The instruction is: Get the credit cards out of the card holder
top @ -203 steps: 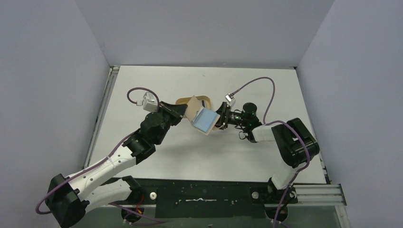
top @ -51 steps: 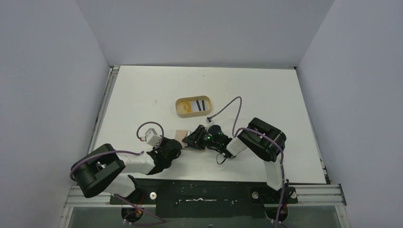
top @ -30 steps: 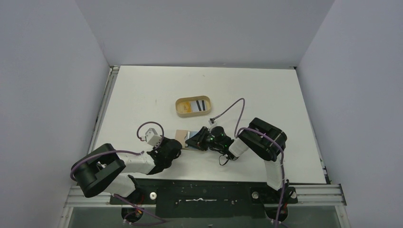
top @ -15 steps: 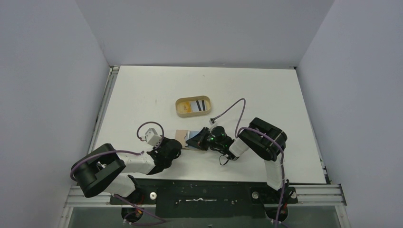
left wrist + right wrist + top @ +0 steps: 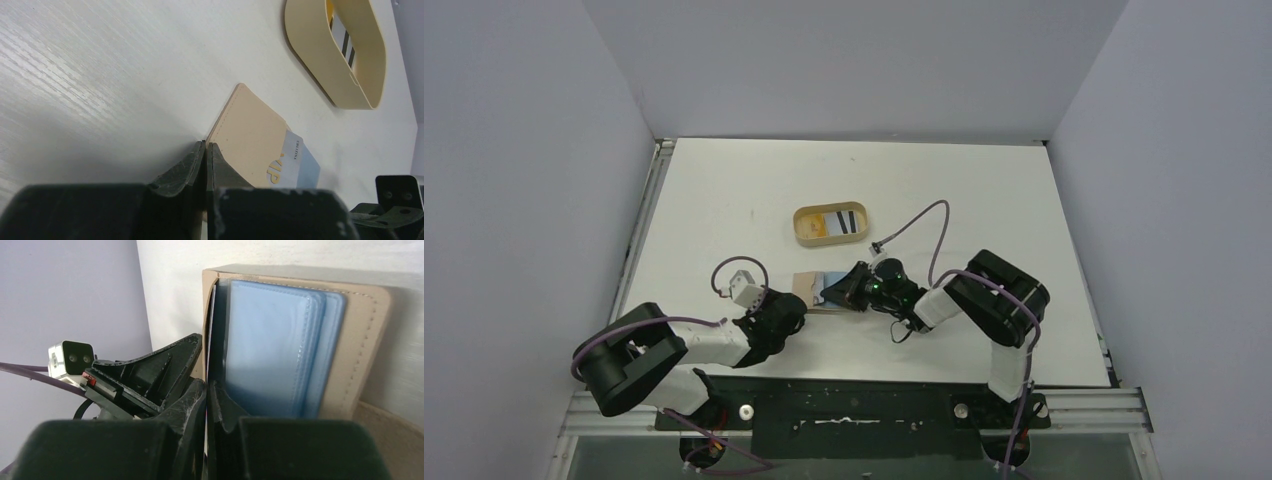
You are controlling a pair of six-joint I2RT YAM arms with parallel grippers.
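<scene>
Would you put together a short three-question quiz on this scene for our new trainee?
1. True or false: the oval tray is empty.
2. Where does the card holder lie? A) in the tray B) on the table between the two hands C) lifted in the air
3. Are the left hand and right hand open or shut?
Key: 1. False: a striped credit card lies in it. 2. B. 3. Both shut: the left on the card holder's corner, the right apparently on the bluish credit card sticking out of it.
</scene>
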